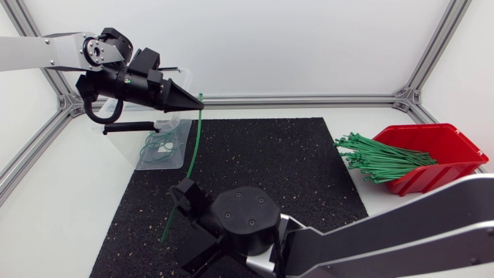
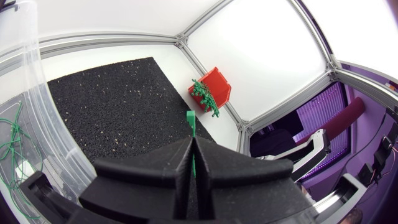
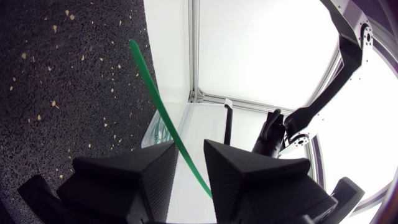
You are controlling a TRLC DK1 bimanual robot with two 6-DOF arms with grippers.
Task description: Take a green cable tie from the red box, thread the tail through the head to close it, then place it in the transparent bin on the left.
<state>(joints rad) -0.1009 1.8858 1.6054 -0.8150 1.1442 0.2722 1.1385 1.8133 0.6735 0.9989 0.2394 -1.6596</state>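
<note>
Green cable tie: likely light, springy, slick. Left gripper is clenched on its upper end. Right gripper stands released, strip passing between its fingers. Best pinched near the tail.

Bright, even, diffuse light comes off the white enclosure walls. You see only faint, soft shadows on the black mat, and the green cable tie reads sharp against it. Both wrist views bow the aluminium frame bars toward their edges. In the right wrist view the wall glares white.

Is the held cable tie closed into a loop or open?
Open: the cable tie runs as one strand from the left gripper down past the right gripper; no loop.
</note>
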